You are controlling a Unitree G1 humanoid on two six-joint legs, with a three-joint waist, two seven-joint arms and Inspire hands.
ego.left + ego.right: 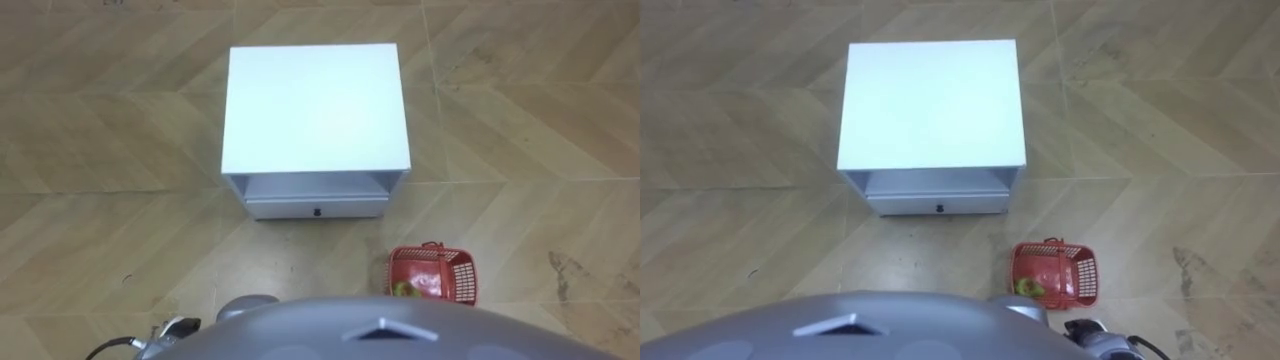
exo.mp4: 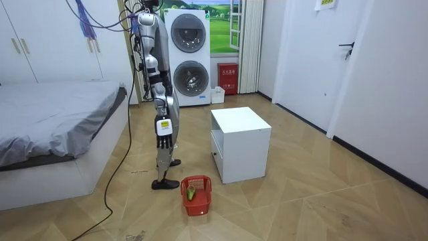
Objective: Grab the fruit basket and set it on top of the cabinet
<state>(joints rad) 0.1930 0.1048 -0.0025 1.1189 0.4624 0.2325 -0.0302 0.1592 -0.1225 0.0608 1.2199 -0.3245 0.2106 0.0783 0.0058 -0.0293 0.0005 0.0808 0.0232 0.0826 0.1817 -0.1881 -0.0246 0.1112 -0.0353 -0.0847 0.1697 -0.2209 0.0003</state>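
The robot stands upright facing the drawer side of the white cabinet (image 1: 315, 105), well apart from it.

- **Fruit basket:** The red fruit basket (image 1: 432, 275) sits on the wood floor on the drawer side of the cabinet, off its corner on the robot's right. It does not touch the cabinet and is just beside the robot's feet. A green-yellow fruit (image 1: 405, 290) lies in it. In the eye views the robot's torso covers the basket's near edge.
- **Right hand:** In the room view the right hand (image 2: 164, 137) hangs at the robot's side, higher than the basket and to the left of it. Its fingers are straight, point down and hold nothing.
- **Left hand:** The left hand (image 1: 172, 330) shows at the lower edge of the left eye view. Its finger state cannot be told.
- **Cabinet:** It has a flat top, an open shelf below that, then a drawer (image 1: 315, 209) with a small dark knob.
- **Surroundings:** Behind the robot stands a bed (image 2: 53, 114). Two stacked washing machines (image 2: 189, 57) and a red box (image 2: 228, 69) stand against the far wall.
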